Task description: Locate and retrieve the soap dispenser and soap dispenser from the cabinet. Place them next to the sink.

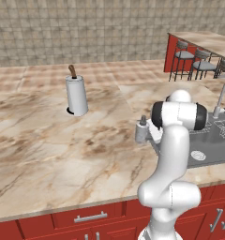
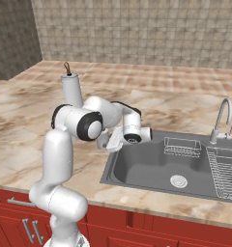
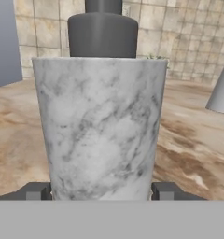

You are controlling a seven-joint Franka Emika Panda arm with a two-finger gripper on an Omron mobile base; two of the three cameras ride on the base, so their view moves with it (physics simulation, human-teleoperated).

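While the gripper point(image 3: 102, 191) is clamping both fingertips point(image 3: 35, 191) against the marbled soap dispenser point(image 3: 102, 126), that bottle is standing upright on the marble counter point(image 1: 48, 150) just beside the sink's point(image 2: 152, 169) left rim, with the paper-towel roll point(image 1: 77, 96) sitting farther back.

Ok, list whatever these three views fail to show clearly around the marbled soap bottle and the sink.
- Marbled soap dispenser: hand view cuts off its pump top and base; in the right base view the arm partly covers it.
- Gripper: fingertips flank the bottle; whether they touch it cannot be told.
- Sink: the left base view's right edge crops it, and the arm hides its near corner.
- Paper-towel roll: lower part behind the arm.
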